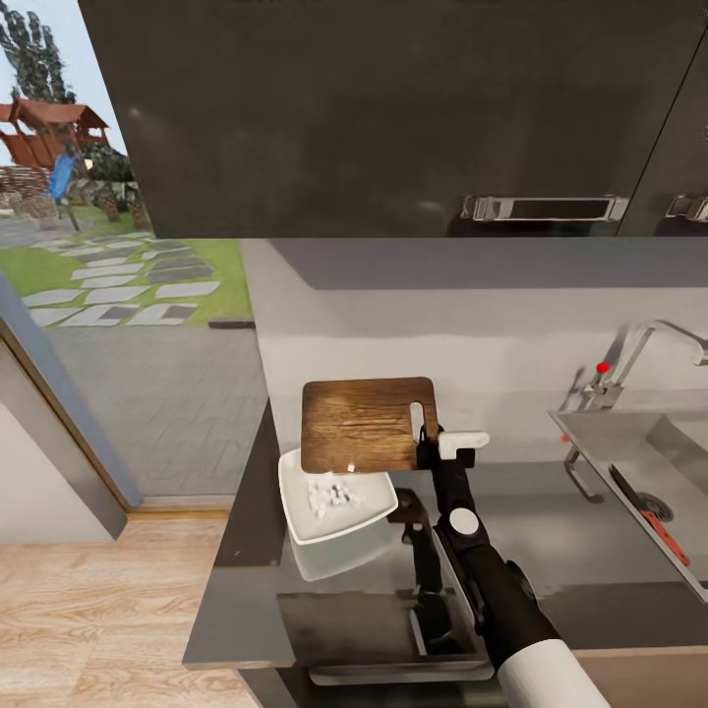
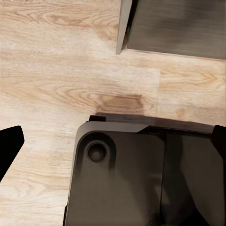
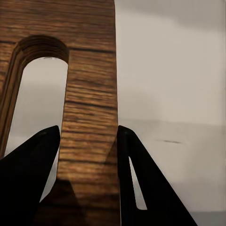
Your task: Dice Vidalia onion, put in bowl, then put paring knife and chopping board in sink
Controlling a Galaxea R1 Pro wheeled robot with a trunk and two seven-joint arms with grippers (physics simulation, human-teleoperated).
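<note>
- Grip first — the right gripper (image 1: pixel 430 447) was pinching the chopping board (image 1: pixel 366 425) by the strip of wood between the slot handle and the board's edge; in the right wrist view both dark fingers (image 3: pixel 33 169) sat pressed against that strip (image 3: pixel 89 117), one through the slot.
- Board position: it hung tilted, lifted off the countertop (image 1: pixel 531 551), its lower edge just above the far rim of the bowl (image 1: pixel 295 492).
- Bowl contents: white diced onion (image 1: pixel 329 495) lay heaped inside, with one pale bit apparently clinging near the board's lower edge — so the tipping step looked nearly done.
- Doing it well, as I judged it: keep the tilt over the bowl until the last bit drops, and avoid knocking the rim.
- Next leg: the sink (image 1: pixel 639 462) lay well to the robot's right, with the paring knife (image 1: pixel 649 516) already lying in it near the drain; the board would want a level, slow carry, since a narrow end-pinch invites swinging.
- Left gripper: two dark fingertips (image 2: pixel 9 146) showed at opposite edges of the left wrist view; I could tell they were spread wide apart.
</note>
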